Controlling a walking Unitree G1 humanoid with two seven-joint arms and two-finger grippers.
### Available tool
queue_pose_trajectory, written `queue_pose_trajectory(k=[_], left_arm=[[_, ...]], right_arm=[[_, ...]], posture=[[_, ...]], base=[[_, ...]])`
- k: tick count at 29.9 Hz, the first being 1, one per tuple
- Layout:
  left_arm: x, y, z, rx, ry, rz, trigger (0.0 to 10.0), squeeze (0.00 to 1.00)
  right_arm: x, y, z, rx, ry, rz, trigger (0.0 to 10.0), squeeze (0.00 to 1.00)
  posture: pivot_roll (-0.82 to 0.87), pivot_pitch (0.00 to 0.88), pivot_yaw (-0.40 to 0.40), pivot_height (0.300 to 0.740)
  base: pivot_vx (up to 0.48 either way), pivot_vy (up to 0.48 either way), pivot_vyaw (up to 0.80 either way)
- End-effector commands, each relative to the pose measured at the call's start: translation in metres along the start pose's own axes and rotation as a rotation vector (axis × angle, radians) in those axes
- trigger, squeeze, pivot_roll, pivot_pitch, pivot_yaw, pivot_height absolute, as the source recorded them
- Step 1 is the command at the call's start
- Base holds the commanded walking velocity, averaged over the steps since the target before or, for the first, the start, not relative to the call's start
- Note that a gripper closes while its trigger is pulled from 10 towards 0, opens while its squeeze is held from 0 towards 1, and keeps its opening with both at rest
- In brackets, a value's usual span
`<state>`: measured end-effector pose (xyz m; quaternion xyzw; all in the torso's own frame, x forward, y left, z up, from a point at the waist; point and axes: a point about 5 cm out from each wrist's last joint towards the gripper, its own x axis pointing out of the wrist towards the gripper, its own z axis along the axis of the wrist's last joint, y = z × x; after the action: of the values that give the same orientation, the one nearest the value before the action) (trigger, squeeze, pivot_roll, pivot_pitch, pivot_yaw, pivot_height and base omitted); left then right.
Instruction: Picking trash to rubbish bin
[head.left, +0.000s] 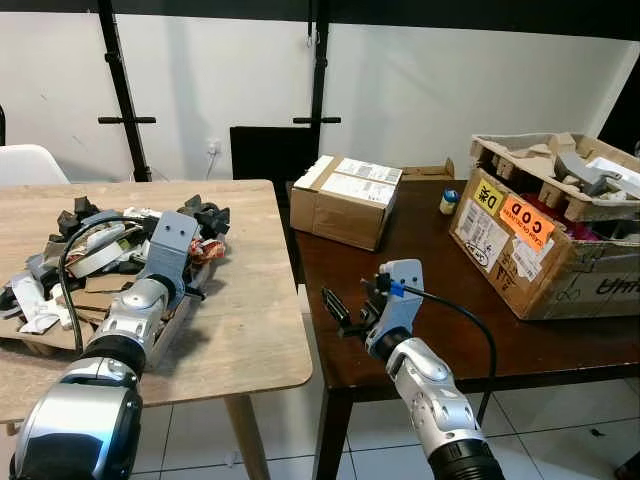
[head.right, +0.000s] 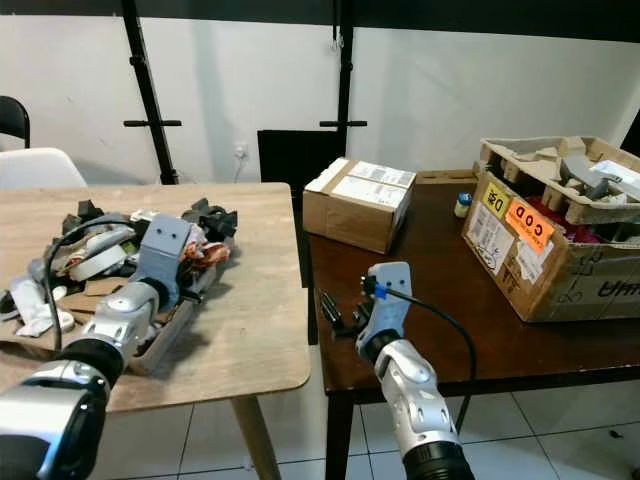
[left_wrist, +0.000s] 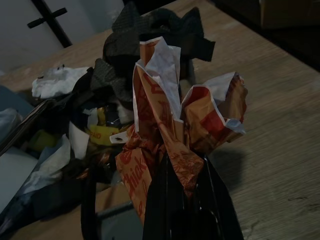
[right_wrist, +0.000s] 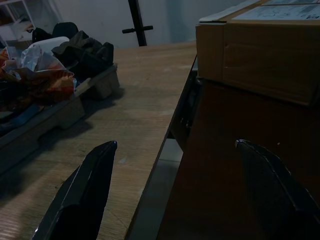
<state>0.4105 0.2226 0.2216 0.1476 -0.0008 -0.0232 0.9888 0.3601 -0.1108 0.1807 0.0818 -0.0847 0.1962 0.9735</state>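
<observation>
Nearest, right gripper (head.left: 345, 315) hovering over the near-left corner of the dark table (head.left: 420, 250), black fingers (right_wrist: 82, 192) spread wide apart and holding nothing; seen from its wrist camera, pointed along the gap between the two tables.

To the left, left gripper (left_wrist: 182, 200) reaching over the pale wooden table (head.left: 250, 300), fingers pressed together on a crumpled orange-and-white paper wrapper (left_wrist: 170, 125). Wrapper pinched at its lower end, fanning open above the fingertips, right at the edge of the trash pile (head.left: 90, 250).

Pile heaped in a grey pulp tray (head.left: 165, 335) on the left part of the wooden table: white scraps, cardboard bits, dark crumpled pieces (left_wrist: 150, 35) at the far end, just beyond the held wrapper.

Further back on the dark table, a closed brown cardboard box (head.left: 345, 200) with white labels on top, sitting near the table's left edge. Beside it toward the right, a small bottle with a blue cap (head.left: 450, 201). At the right end, a large open carton (head.left: 545, 240) bearing an orange sticker, filled with pulp packing and other scraps.

Behind the tables, a white wall with black metal poles (head.left: 125, 90), and a white chair (head.left: 30, 165) at far left.
</observation>
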Motion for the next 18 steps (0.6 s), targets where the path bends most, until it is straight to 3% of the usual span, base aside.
queue_pose_trajectory(k=[1, 5, 6, 7, 9, 14, 15, 16, 17, 18], left_arm=[[0.0, 0.005, 0.003, 0.001, -0.009, -0.001, 0.0, 0.0], [0.002, 0.002, 0.03, -0.101, -0.163, -0.088, 0.0, 0.0], [0.002, 0.002, 0.03, -0.101, -0.163, -0.088, 0.0, 0.0], [0.003, -0.006, 0.046, -0.187, -0.258, -0.203, 0.0, 0.0], [0.002, -0.012, 0.056, -0.244, -0.316, -0.296, 0.0, 0.0], [-0.002, -0.024, 0.068, -0.222, -0.395, -0.455, 0.0, 0.0], [-0.004, -0.025, 0.068, -0.223, -0.404, -0.489, 0.0, 0.0], [-0.004, -0.025, 0.068, -0.223, -0.404, -0.489, 0.0, 0.0], [-0.006, -0.026, 0.069, -0.224, -0.415, -0.529, 0.0, 0.0], [-0.008, -0.027, 0.068, -0.235, -0.418, -0.589, 0.0, 0.0]], right_arm=[[0.0, -0.002, -0.002, 0.013, -0.001, -0.011, 10.0, 0.0], [0.0, -0.006, 0.002, 0.053, -0.022, -0.03, 10.0, 0.0], [0.0, -0.006, 0.002, 0.053, -0.022, -0.03, 10.0, 0.0], [0.0, -0.008, 0.003, 0.085, -0.034, -0.036, 10.0, 0.0], [0.0, -0.008, 0.004, 0.103, -0.043, -0.038, 10.0, 0.0], [-0.001, -0.008, 0.006, 0.105, -0.049, -0.036, 10.0, 0.0], [-0.002, -0.008, 0.006, 0.107, -0.052, -0.033, 10.0, 0.13], [-0.002, -0.008, 0.006, 0.107, -0.052, -0.033, 10.0, 0.13], [-0.002, -0.007, 0.006, 0.109, -0.053, -0.031, 10.0, 0.25], [-0.002, -0.006, 0.006, 0.114, -0.057, -0.025, 10.0, 0.53]], posture=[[-0.07, 0.117, -0.007, 0.74], [-0.07, 0.115, -0.008, 0.74], [-0.07, 0.115, -0.008, 0.74], [-0.06, 0.115, -0.007, 0.74], [-0.06, 0.115, -0.003, 0.74], [-0.06, 0.116, 0.002, 0.74], [-0.06, 0.116, 0.002, 0.74], [-0.06, 0.116, 0.002, 0.74], [-0.07, 0.116, 0.004, 0.74], [-0.06, 0.115, 0.003, 0.74]], base=[[0.0, 0.0, 0.0], [0.0, 0.0, 0.0], [0.0, 0.0, 0.0], [0.0, 0.0, 0.0], [0.0, 0.0, 0.0], [0.0, 0.0, 0.0], [0.0, 0.0, 0.0], [0.0, 0.0, 0.0], [0.0, 0.0, 0.0], [0.0, 0.0, 0.0]])
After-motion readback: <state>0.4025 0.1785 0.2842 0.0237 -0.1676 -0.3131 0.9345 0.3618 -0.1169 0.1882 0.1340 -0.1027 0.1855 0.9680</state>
